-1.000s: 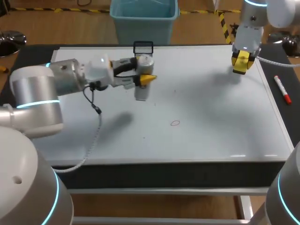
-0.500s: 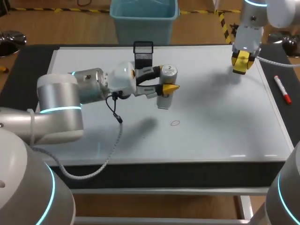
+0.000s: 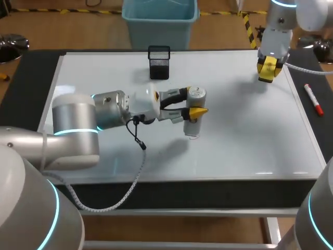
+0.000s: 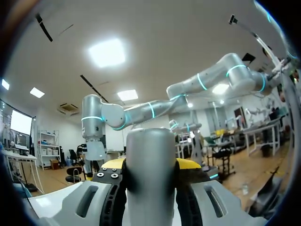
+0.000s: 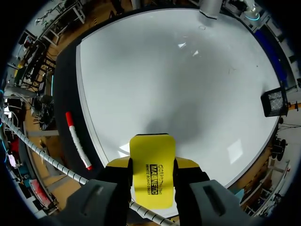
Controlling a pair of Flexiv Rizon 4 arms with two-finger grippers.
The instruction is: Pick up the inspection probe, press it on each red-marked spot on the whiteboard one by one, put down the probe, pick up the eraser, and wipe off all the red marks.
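The probe (image 3: 193, 113) is seen upright over the middle of the whiteboard (image 3: 244, 151), clamped at its upper body between the fingers of the left gripper (image 3: 194, 103), whose arm lies low across the board. Within the last second it has been carried from a spot just before the holder (image 3: 159, 62) towards the near edge, and is now stood where a small red ring was drawn. That mark is partly hidden behind the probe's foot in the head view, so contact cannot be confirmed; the first press is judged to be under way or about to be made. No other red mark can be made out with certainty.

Further back, a red pen (image 3: 314, 99) is left lying on the dark strip of the bench (image 3: 31, 67), off the board's right edge. Beyond it, the right gripper (image 3: 267, 69) is held unmoved above the far right corner, closed on the yellow eraser (image 5: 151, 170), ready for the wiping that is yet to come.
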